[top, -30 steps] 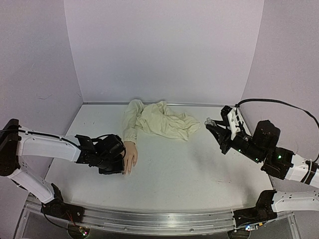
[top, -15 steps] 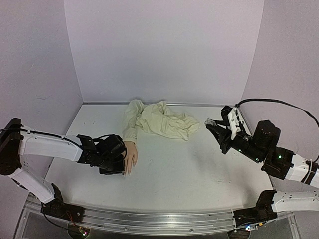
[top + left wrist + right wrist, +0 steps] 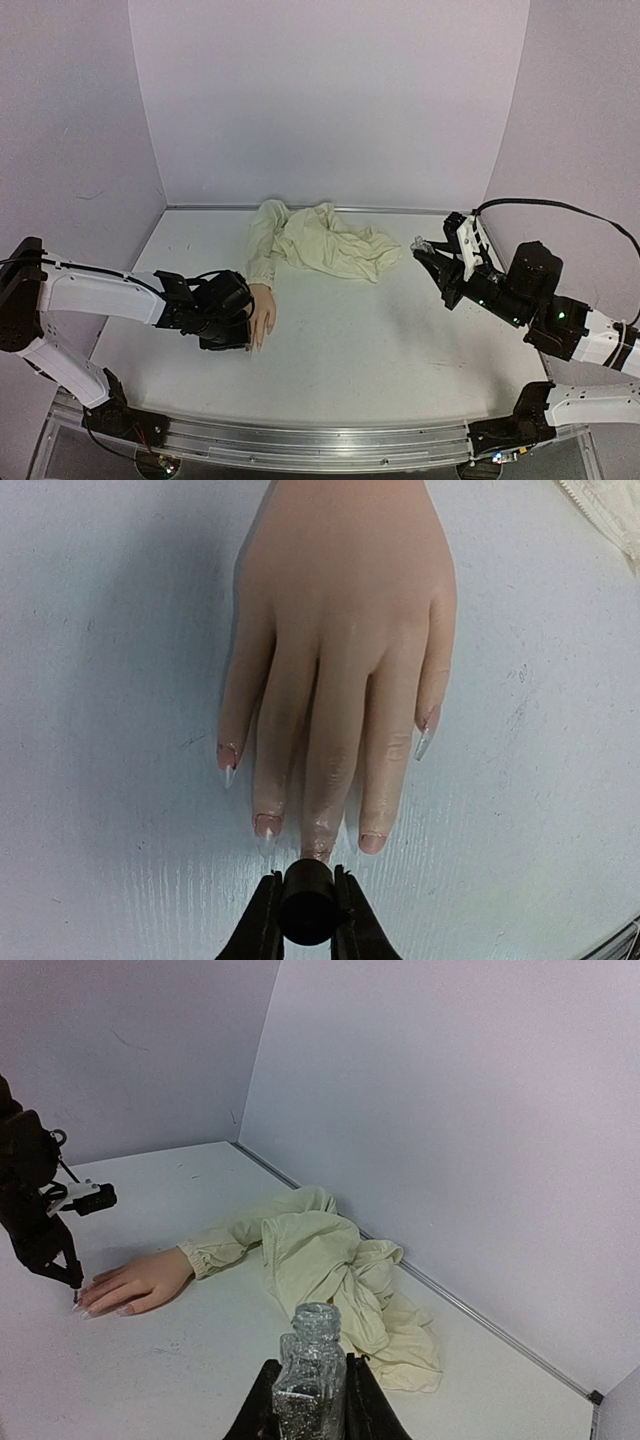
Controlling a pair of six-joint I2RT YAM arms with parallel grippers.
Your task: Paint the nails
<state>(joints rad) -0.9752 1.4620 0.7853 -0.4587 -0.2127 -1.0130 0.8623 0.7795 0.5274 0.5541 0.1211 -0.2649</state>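
Observation:
A pale peach mannequin hand [image 3: 340,650] lies flat on the white table, fingers towards my left wrist camera; it also shows in the top view [image 3: 262,312] and the right wrist view [image 3: 135,1282]. Its nails [image 3: 268,826] are mostly long and pointed, some with clear tips. My left gripper [image 3: 306,915] is shut on a black brush cap [image 3: 306,900], right at the middle fingertip; the brush itself is hidden below it. My right gripper [image 3: 308,1400] is shut on an open glittery polish bottle [image 3: 310,1380], held above the table at the right [image 3: 432,250].
The hand's cream fabric sleeve [image 3: 320,240] lies crumpled at the back middle of the table, also seen in the right wrist view [image 3: 330,1270]. Lilac walls enclose the table on three sides. A metal rail [image 3: 320,440] runs along the near edge.

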